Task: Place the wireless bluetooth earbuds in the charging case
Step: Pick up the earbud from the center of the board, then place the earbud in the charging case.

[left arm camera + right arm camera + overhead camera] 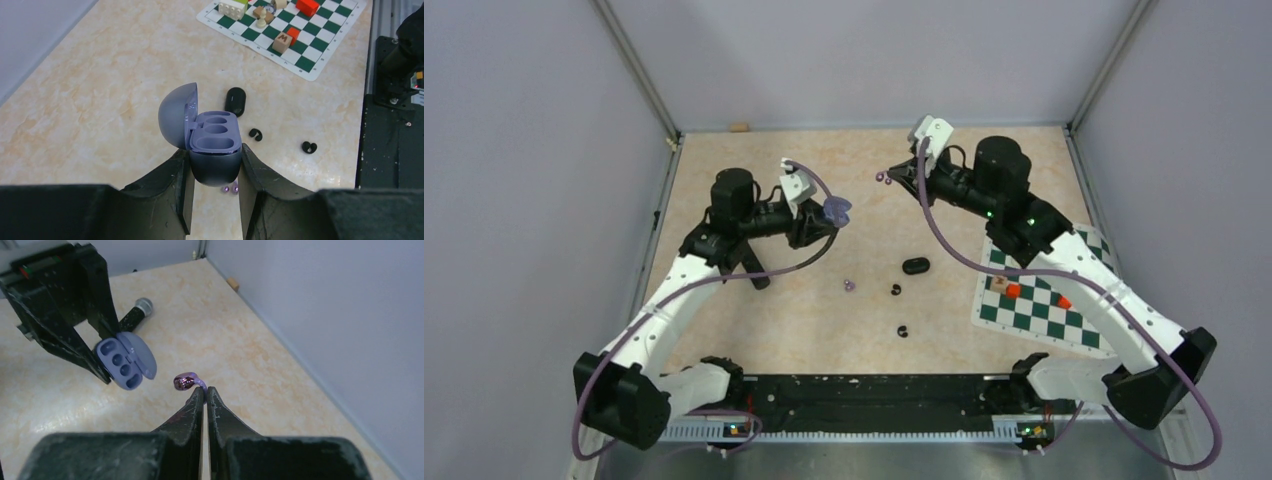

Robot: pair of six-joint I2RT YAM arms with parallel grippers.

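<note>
My left gripper [215, 152] is shut on the open pale purple charging case [212, 135] and holds it above the table; both sockets are empty and the lid stands open to the left. The case also shows in the top view [836, 210] and the right wrist view [122, 362]. My right gripper [205, 390] is shut on a pale purple earbud [186, 381], held in the air a little right of the case [884, 178]. The second purple earbud [849, 285] lies on the table below the case [231, 189]. Two black earbuds [255, 134] [309, 147] lie near the shut black case [235, 101].
A green and white chessboard mat [1024, 315] with red, orange, yellow and tan blocks [282, 42] and chess pieces lies at the right. The left arm's body [55, 300] stands to the left of the purple case. Grey walls close in the table on three sides.
</note>
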